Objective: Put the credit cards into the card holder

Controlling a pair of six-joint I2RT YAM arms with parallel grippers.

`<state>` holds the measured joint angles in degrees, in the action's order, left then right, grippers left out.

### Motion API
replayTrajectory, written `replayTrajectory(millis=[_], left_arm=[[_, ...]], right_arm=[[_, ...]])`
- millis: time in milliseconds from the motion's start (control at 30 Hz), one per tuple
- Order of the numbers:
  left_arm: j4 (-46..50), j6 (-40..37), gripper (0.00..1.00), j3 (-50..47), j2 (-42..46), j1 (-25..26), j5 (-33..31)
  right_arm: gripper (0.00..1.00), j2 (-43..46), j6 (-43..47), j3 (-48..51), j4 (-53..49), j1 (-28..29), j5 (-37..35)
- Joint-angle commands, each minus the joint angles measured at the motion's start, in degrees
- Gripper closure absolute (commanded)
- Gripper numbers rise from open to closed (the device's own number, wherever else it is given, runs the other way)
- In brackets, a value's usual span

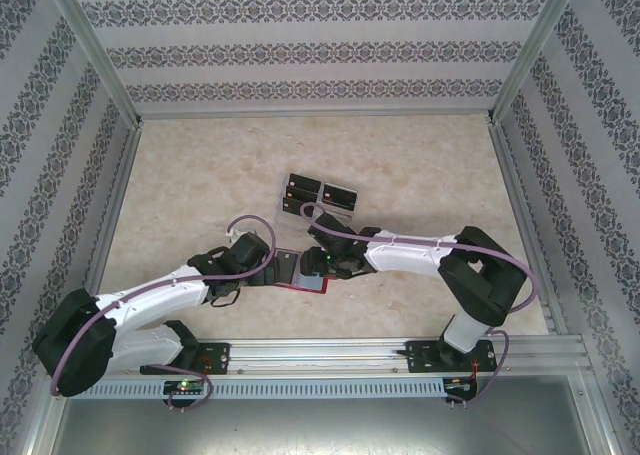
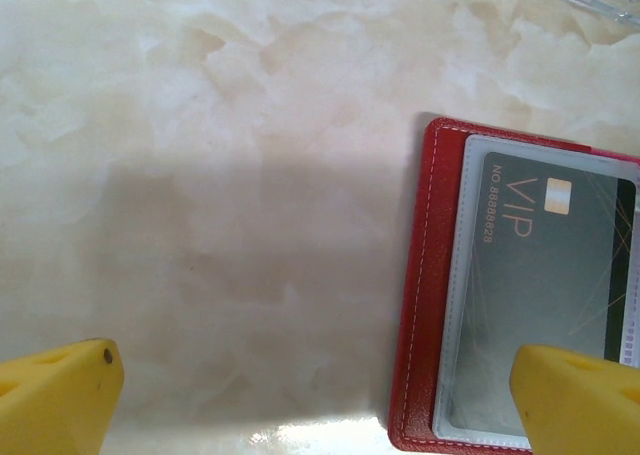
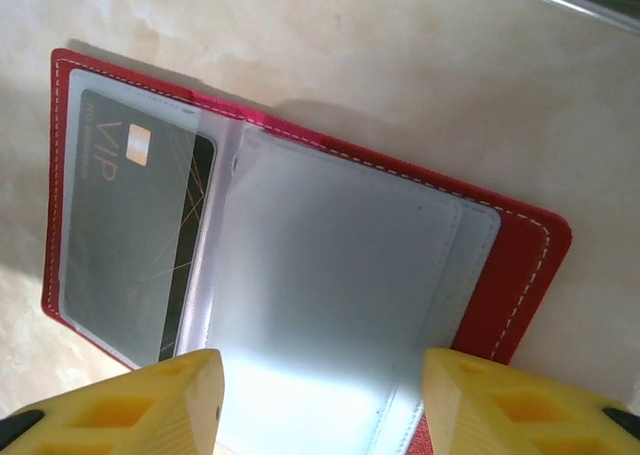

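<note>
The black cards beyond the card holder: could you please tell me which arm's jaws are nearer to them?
Right. The right arm holds its jaws just nearside of the black cards, over the card holder; the left arm holds its jaws farther off, at the holder's left edge.

The card holder [image 3: 330, 245] is red with a line of white stitching round its edge, and its inner sleeves are frosted clear plastic. The sleeved card [image 2: 545, 275] is charcoal grey, with gold "VIP" lettering, a pale gold chip, fine gold lines and a black stripe. The loose credit cards [image 1: 320, 193] are black with orange marks. The table [image 2: 250, 175] is marbled in cream and beige. The walls [image 1: 300, 45] are white, banded with dark grey floral ornament. The left gripper [image 2: 315, 375] and right gripper [image 3: 322, 375] have bright yellow fingers. The arms [image 1: 150, 300] are white with black joints, and the cables [image 1: 400, 237] are lilac. The frame rail [image 1: 330, 350] is silver.
</note>
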<state>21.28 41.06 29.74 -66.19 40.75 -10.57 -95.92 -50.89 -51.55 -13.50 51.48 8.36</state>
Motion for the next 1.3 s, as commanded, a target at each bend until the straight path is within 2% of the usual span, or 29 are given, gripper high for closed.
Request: replayTrajectory(millis=[0, 500, 933, 1267], left_arm=[[-1.72, 0.43, 0.0, -0.19, -0.66, -0.41, 0.02], [-1.59, 0.67, 0.0, -0.4, 0.53, -0.37, -0.58], [-0.13, 1.11, 0.0, -1.56, 3.68, -0.42, -2.15], [7.05, 3.3, 0.0, -2.06, 14.15, -0.41, -8.86]], right_arm=[[0.45, -1.95, -0.34, 0.19, 0.87, -0.33, 0.77], [0.46, -2.51, -0.6, -1.57, 7.01, -0.07, 6.36], [0.46, -4.79, -1.36, -5.71, 7.85, 0.59, 8.33], [0.46, -8.99, -0.9, -12.91, 6.22, 1.67, 10.42]])
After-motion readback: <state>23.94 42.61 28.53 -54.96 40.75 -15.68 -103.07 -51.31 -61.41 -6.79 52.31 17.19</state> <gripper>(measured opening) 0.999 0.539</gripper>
